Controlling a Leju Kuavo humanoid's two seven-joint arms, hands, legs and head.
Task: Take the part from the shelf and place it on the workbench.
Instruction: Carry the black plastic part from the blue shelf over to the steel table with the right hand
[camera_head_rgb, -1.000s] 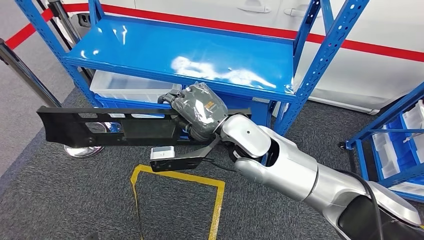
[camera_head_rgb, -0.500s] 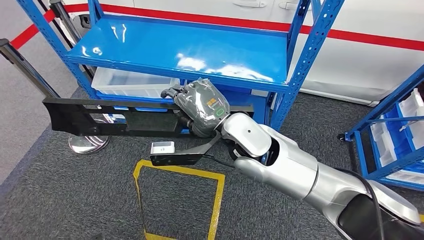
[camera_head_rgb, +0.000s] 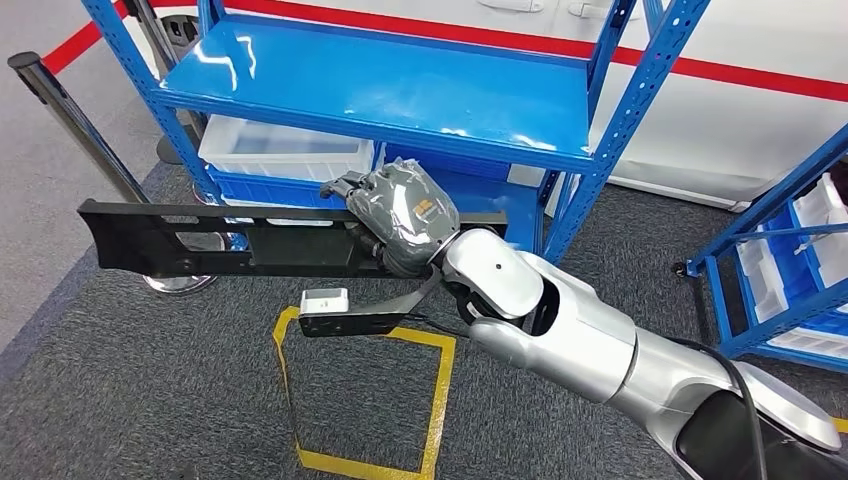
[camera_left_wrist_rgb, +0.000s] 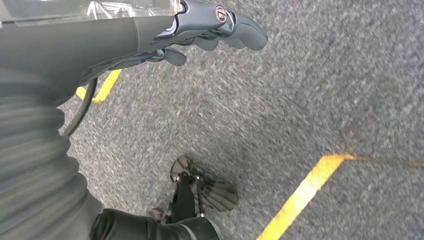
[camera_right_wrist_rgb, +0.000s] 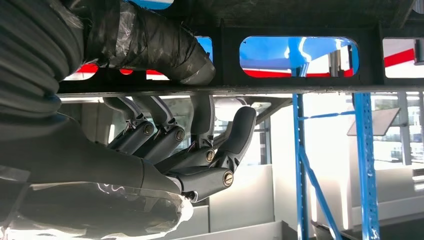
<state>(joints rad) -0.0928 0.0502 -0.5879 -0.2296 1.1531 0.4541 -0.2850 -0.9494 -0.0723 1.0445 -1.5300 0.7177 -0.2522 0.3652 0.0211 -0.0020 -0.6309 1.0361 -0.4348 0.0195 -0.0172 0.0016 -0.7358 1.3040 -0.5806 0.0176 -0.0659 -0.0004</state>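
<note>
Part (camera_head_rgb: 200, 238) gripped by right hand (camera_head_rgb: 400, 215), clear of shelf (camera_head_rgb: 400, 95). Left hand (camera_left_wrist_rgb: 200, 30) hangs empty, fingers loose. Advice: keep part level, swing wide of uprights.

1. My right hand (camera_head_rgb: 402, 218) held the part (camera_head_rgb: 240, 238) level in front of the shelf (camera_head_rgb: 400, 90), its long end reaching left.
2. My fingers (camera_right_wrist_rgb: 200, 155) curled under the part's edge.
3. A bin (camera_head_rgb: 290, 152) sat under the shelf board, behind the part.
4. The taped floor square (camera_head_rgb: 365, 400) lay below my arm.
5. A post (camera_head_rgb: 85, 125) stood left of the shelf.
6. My left hand (camera_left_wrist_rgb: 210, 25) hung above the floor.
</note>
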